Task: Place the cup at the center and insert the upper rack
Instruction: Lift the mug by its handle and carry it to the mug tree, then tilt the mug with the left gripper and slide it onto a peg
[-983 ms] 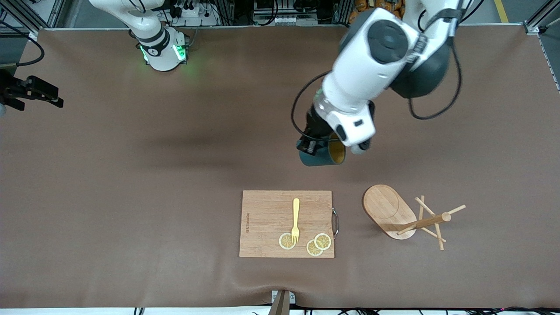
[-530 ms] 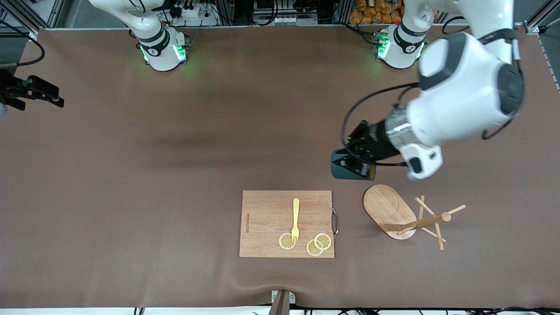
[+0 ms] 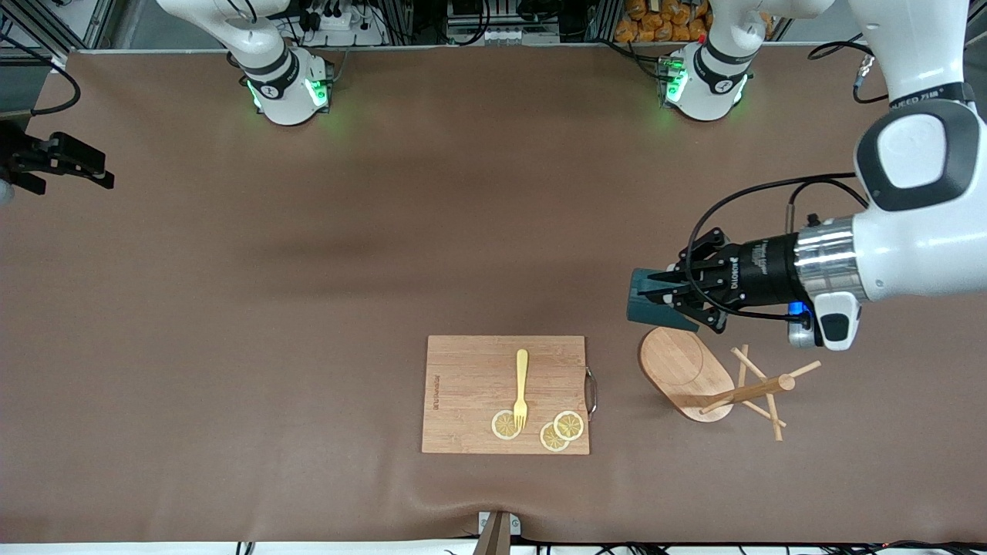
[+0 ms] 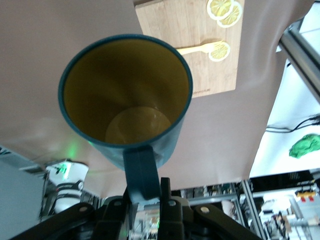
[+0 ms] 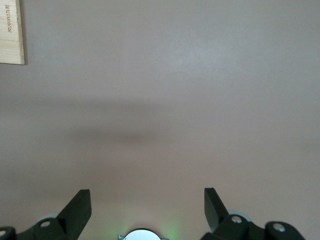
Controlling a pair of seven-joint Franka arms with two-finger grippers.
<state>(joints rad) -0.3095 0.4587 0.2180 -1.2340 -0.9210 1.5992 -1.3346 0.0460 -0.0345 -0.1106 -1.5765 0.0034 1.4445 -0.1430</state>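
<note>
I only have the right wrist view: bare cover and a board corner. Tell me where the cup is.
Observer: The left claw holds the cup by its handle, in the air, close to the mug tree.
Operator: Report the mug tree's state.
Observer: It stands upright on its base, toward the left arm's end of the table.
Operator: Say what's on the board.
Observer: The cutting board carries a yellow fork and three lemon slices.
</note>
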